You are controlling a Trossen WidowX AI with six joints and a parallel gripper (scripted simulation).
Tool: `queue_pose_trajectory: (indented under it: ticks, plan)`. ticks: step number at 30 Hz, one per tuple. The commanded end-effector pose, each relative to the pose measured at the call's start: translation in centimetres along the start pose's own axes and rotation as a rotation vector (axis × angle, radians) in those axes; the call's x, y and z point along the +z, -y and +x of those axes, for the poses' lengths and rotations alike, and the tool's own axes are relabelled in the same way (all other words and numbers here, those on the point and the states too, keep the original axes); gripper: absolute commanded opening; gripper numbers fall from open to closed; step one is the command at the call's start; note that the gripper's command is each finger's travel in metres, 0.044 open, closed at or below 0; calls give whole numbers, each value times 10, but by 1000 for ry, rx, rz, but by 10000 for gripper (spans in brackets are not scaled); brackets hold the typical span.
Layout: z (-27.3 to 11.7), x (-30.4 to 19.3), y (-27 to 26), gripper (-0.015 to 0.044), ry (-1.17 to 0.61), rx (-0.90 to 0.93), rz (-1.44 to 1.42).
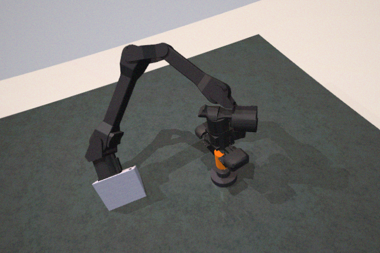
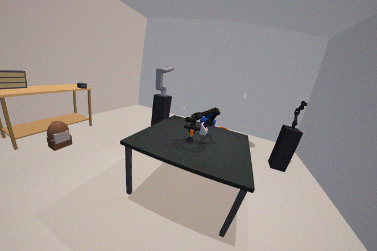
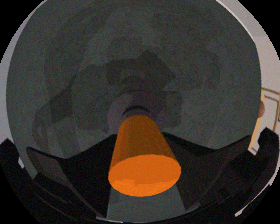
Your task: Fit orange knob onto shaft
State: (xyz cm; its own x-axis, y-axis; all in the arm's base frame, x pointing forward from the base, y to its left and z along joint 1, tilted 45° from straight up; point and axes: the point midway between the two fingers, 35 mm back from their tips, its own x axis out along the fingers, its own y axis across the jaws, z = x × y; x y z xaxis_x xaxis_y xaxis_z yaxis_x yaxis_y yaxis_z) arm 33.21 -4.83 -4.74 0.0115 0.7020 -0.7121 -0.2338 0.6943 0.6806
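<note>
White base (image 1: 121, 188) (image 2: 203, 129) at left, well apart. Right of it, orange knob (image 1: 217, 159) (image 2: 191, 132) (image 3: 142, 137) is just above the round pedestal (image 1: 217, 180) (image 2: 189, 139) (image 3: 117, 114), fingers (image 1: 236, 158) (image 2: 196, 128) closed on it. Keep it centred, twist in small steps under light pressure; push down only once flats match. Long axis near upright, hole end down; flat's heading hidden, can't tell.

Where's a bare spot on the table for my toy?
Free: the dark tabletop between the round pedestal and the near edge in the exterior view. Crowded: around the pedestal, under the tool gripping the orange knob.
</note>
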Motion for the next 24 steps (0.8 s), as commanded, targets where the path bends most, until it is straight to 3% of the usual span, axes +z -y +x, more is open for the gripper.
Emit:
queue_pose_trajectory:
  ticks: [1,24]
  plan:
    - [0,0,1,0,0,-3,-119]
    - [1,-1,0,0,0,-3,-129]
